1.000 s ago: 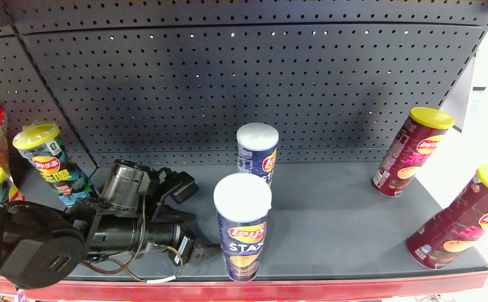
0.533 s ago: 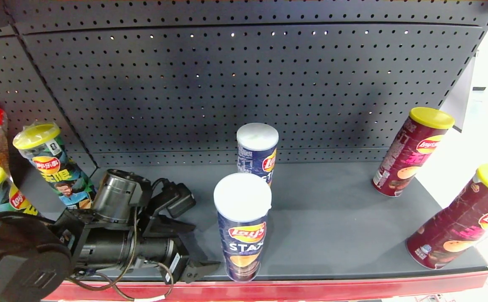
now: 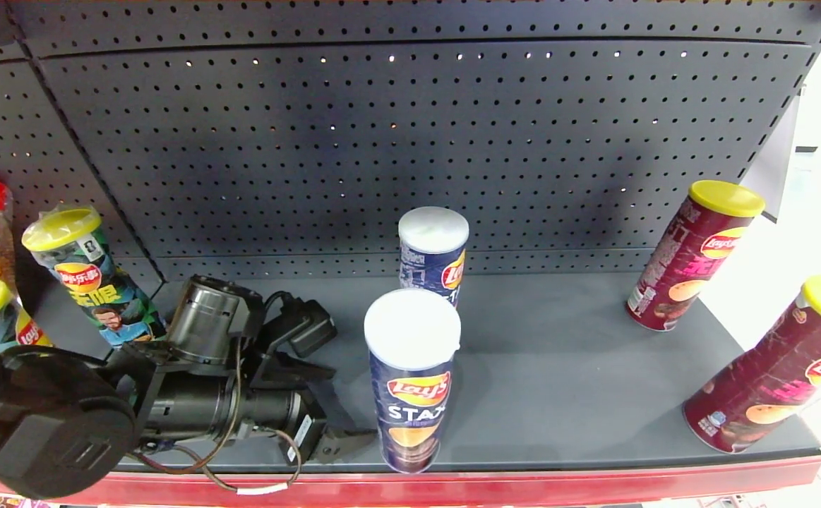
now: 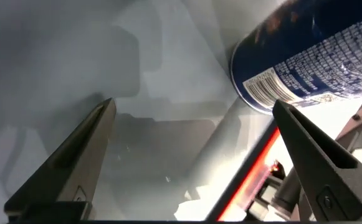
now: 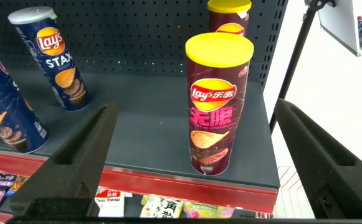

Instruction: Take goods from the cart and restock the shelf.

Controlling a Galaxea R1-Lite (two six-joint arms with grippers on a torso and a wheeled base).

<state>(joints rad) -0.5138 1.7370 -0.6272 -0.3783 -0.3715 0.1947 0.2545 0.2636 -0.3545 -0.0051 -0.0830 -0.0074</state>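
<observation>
My left pincer (image 3: 352, 403) is wide open and empty. The tall blue chip can with white lid (image 3: 412, 395) stands upright just beyond its tips, near the red front lip (image 3: 558, 483) of the dark metal shelf (image 3: 558, 374). I should retreat straight, without brushing it.

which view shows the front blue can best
The head view: the front blue can stands whole on the shelf. The left wrist view catches its lower end, the right wrist view a cropped side.

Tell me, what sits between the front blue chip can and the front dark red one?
Just bare grey shelf, seen in the head view, separates the front blue can from the front dark red can.
</observation>
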